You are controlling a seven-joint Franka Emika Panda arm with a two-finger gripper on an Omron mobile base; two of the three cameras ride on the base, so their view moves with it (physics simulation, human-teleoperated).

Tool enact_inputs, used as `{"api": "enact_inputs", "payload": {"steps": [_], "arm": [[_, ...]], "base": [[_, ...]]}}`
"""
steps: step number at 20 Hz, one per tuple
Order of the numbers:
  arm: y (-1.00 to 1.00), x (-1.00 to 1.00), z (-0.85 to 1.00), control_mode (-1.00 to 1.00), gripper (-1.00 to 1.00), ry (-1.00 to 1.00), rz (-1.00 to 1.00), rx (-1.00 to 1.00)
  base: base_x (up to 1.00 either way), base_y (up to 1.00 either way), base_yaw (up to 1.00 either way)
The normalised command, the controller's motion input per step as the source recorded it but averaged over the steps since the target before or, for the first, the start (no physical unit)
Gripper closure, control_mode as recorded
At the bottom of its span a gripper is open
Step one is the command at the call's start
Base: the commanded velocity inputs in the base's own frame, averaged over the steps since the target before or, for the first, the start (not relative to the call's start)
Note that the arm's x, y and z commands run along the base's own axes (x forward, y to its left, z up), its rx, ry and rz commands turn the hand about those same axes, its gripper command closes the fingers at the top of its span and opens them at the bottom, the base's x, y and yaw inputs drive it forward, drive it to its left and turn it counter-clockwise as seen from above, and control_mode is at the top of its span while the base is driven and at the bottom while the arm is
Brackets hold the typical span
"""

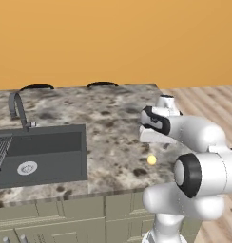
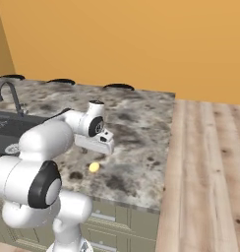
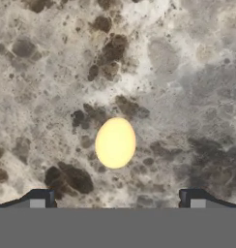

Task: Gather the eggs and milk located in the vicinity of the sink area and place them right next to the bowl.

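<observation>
The fingers (image 3: 45,197) are spread wide apart and hold nothing. In the hand view the two dark tips stand at the bottom, one on each side, with a big gap between them. The pale yellow egg (image 3: 115,143) lies just past that gap, about in the middle. It touches neither tip. It rests on the speckled stone tabletop (image 3: 178,63), and bare stone lies all around it.

From the left base view, the egg (image 1: 151,160) sits on the tabletop (image 1: 113,118) near the front edge, just below the white hand of the arm (image 1: 184,130). From the right base view, the egg (image 2: 94,167) is also close under the hand, with the arm (image 2: 48,140) bent low over the tabletop (image 2: 136,123). The fingers are hard to make out in both base views.

There is open stone behind the egg, all the way to the back edge by the orange wall (image 1: 113,38). To the right, the tabletop ends in a straight edge, and past it is the wooden floor (image 2: 205,162). The egg is well back from that side edge.

The sink (image 1: 46,154) is a dark grey basin set into the tabletop, well apart from the egg on the left. It has a round drain (image 1: 27,167) and a curved dark tap (image 1: 17,109) behind it. A wide strip of bare stone lies between the sink's edge and the egg. Below the front edge are grey cabinet doors (image 1: 84,218).
</observation>
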Motion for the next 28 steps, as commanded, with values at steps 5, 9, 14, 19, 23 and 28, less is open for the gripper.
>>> {"api": "enact_inputs", "payload": {"steps": [5,9,14,19,23,28], "arm": [[0.0,0.46,-0.18,-1.0,-1.0,0.14,0.0,0.01],[0.0,0.28,-0.07,-1.0,-1.0,0.08,0.0,0.0],[0.0,-0.46,-0.1,-1.0,-1.0,0.02,-0.05,0.0],[0.0,-0.42,-0.14,-1.0,-1.0,0.0,-0.03,0.0],[0.0,0.15,-0.13,-1.0,-1.0,0.0,0.0,0.0],[0.0,0.26,-0.07,-1.0,-1.0,0.02,-0.01,0.0]], "base": [[0.0,0.0,0.0],[0.0,0.0,0.0],[0.0,0.0,0.0],[0.0,0.0,0.0],[0.0,0.0,0.0],[0.0,0.0,0.0]]}}
